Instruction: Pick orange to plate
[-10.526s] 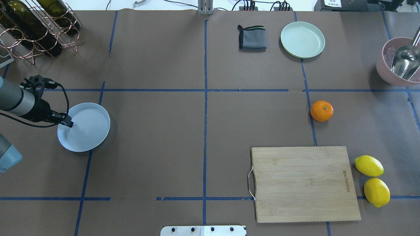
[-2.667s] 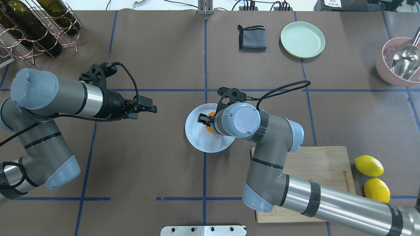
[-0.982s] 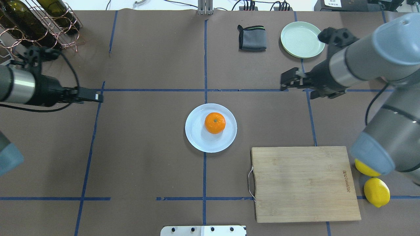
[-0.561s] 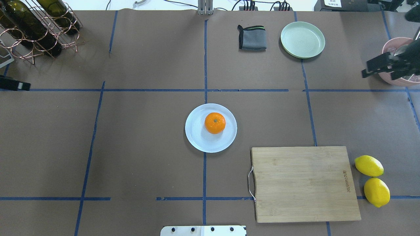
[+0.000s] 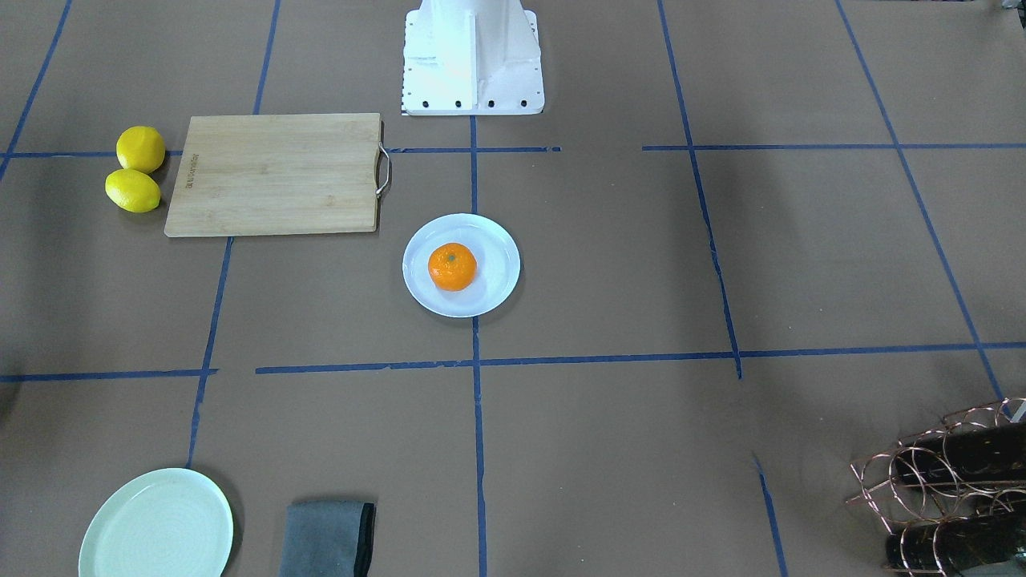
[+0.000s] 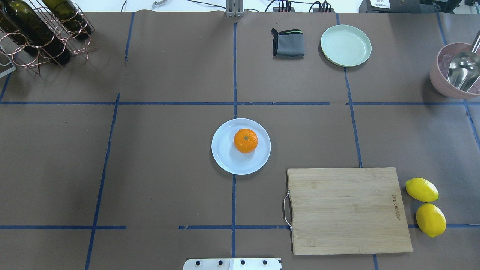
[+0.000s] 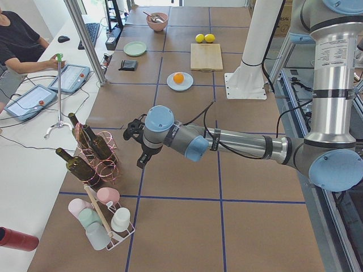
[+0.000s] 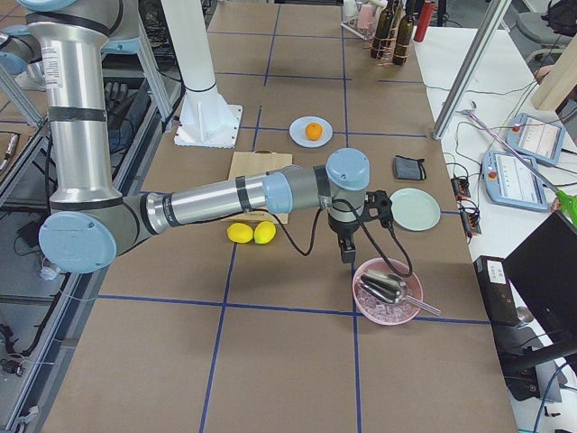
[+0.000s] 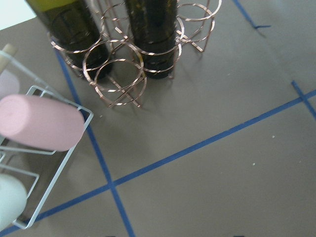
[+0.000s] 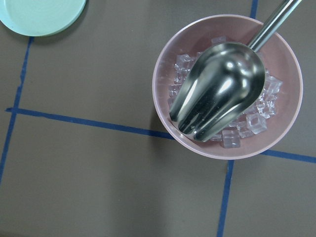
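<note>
The orange [image 6: 245,140] rests stem-up on the white plate [image 6: 228,159] at the table's middle, a little toward the plate's far right; it also shows in the front view as the orange [image 5: 452,266] on the plate [image 5: 497,240]. Nothing touches either. My left gripper [image 7: 140,163] hangs over the table's left end beside the wine rack, far from the plate. Near the pink bowl at the right end hangs my right gripper [image 8: 348,254]. Both show only in side views, but they are open.
A bamboo cutting board [image 6: 347,210] lies right of the plate, with two lemons [image 6: 421,189] beyond it. A pale green plate [image 6: 345,45] and grey cloth [image 6: 288,43] sit at the back. A pink bowl [image 10: 163,98] holds ice and a scoop. The wine rack [image 6: 41,30] stands back left.
Both arms have pulled outward and left the overhead view, the left one past the left edge, the right one past the right edge. The orange and plate have not moved.
</note>
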You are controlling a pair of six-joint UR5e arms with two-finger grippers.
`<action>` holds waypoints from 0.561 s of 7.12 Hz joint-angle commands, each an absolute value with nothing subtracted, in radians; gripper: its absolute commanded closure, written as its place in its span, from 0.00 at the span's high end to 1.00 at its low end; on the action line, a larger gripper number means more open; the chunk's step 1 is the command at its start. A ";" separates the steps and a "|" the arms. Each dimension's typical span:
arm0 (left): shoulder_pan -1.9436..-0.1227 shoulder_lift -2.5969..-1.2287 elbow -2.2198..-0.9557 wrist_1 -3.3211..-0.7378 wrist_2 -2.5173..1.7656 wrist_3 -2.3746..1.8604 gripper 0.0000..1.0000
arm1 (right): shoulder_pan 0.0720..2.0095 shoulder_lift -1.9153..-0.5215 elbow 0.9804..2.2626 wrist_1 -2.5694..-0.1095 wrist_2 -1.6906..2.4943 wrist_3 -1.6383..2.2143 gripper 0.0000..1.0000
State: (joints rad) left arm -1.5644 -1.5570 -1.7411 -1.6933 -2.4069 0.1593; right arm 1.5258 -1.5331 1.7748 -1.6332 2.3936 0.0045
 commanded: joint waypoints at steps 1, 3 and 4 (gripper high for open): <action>-1.585 -1.554 -1.781 -1.473 -2.405 0.213 1.00 | 1.532 -1.540 1.766 -1.684 2.396 -0.048 1.00; -1.589 -1.534 -1.807 -1.342 -2.416 0.218 1.00 | 1.531 -1.548 1.767 -1.680 2.396 -0.046 1.00; -1.586 -1.501 -1.807 -1.353 -2.421 0.216 1.00 | 1.526 -1.546 1.772 -1.678 2.395 -0.043 1.00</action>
